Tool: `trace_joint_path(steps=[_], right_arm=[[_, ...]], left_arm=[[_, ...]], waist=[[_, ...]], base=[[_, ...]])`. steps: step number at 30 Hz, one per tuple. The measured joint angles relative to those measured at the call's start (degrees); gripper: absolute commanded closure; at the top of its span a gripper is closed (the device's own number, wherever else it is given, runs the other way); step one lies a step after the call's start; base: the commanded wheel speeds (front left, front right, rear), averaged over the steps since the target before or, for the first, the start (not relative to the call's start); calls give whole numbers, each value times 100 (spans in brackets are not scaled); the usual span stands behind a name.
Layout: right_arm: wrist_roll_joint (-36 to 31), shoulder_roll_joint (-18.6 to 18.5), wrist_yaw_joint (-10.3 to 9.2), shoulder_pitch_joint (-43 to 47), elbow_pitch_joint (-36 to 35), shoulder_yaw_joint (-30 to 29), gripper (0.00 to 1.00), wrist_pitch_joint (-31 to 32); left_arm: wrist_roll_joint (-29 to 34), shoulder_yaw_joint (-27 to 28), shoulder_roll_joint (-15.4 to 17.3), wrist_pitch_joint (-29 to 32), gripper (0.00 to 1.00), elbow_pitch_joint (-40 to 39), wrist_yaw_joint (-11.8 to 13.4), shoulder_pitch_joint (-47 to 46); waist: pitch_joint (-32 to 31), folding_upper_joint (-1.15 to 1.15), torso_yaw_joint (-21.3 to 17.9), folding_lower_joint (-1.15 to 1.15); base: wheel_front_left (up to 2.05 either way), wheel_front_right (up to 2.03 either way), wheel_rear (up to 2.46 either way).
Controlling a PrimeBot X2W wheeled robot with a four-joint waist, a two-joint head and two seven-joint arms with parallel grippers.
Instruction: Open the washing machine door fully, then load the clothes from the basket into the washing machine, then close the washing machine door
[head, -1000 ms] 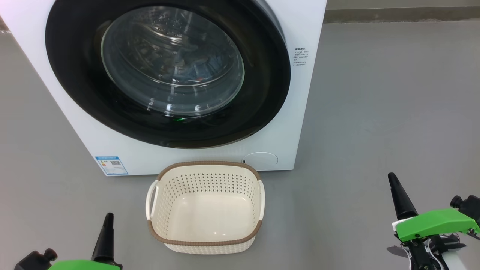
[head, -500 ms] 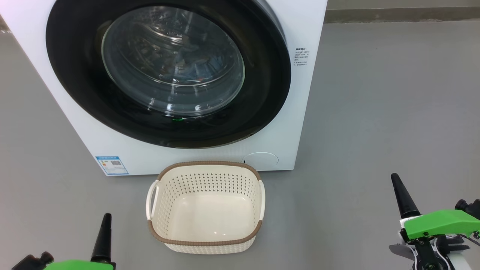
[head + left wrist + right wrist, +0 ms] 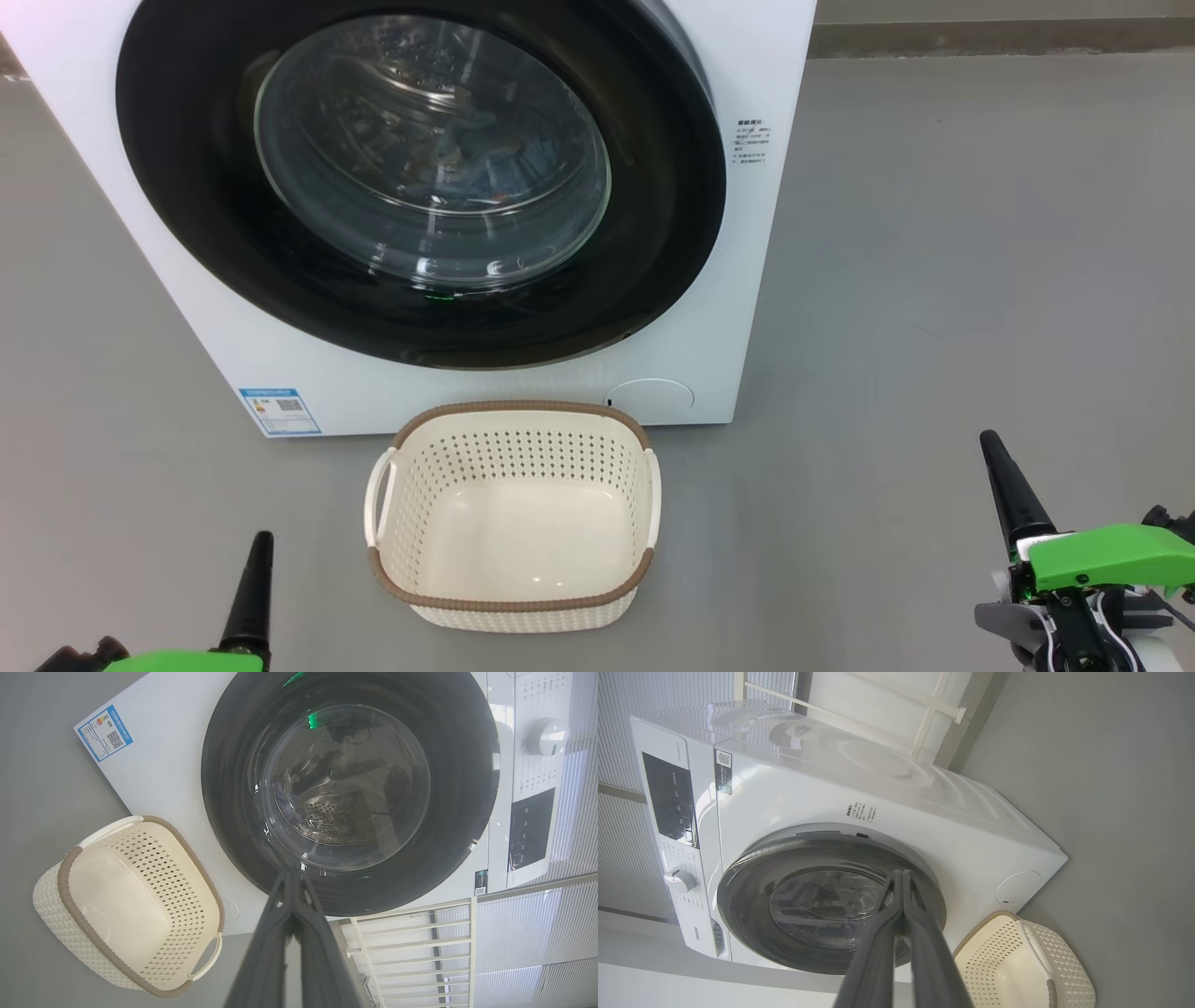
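1. The large round glossy black washing machine door (image 3: 425, 177), with its bulging clear glass window, sits flush against the big white front-loading washing machine (image 3: 747, 280). I judge it to be shut. It should feel stiff and fairly heavy, swing on a hinge, and be slick to the touch.
2. My narrow tips would skid on that gloss. If the door needs a last push, I would press on the black ring near the rim and never on the glass bowl. To pull it I would hook an edge. A pale lip shows along its upper right rim in the head view, but I cannot make out a handle.
3. My left gripper (image 3: 262, 543) has its fingers pressed together and holds nothing. It is low on my left, and the door lies ahead and to its right, well apart. In the left wrist view the fingers point toward the black ring.
4. My right gripper (image 3: 991, 446) is likewise closed and holds nothing, low over the grey floor (image 3: 934, 233) on my far right. The door is ahead and to its left, well apart.
5. The cream-white perforated plastic basket (image 3: 518, 408) with a brown woven-look rim stands just before the machine's foot, between my grippers and nearer the left one, and its bare bottom shows. A dim bluish patch (image 3: 467, 182) behind the glass may be the clothes, which I judge soft and light.
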Motion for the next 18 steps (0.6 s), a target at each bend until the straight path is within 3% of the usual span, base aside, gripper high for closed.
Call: trace_joint_path(steps=[18], right_arm=[[947, 108, -1, 9, -103, -253, 100, 276]], left_arm=[[-735, 292, -194, 278, 100, -2, -57, -41]], waist=[[-1, 0, 11, 0]], base=[[0, 0, 0]])
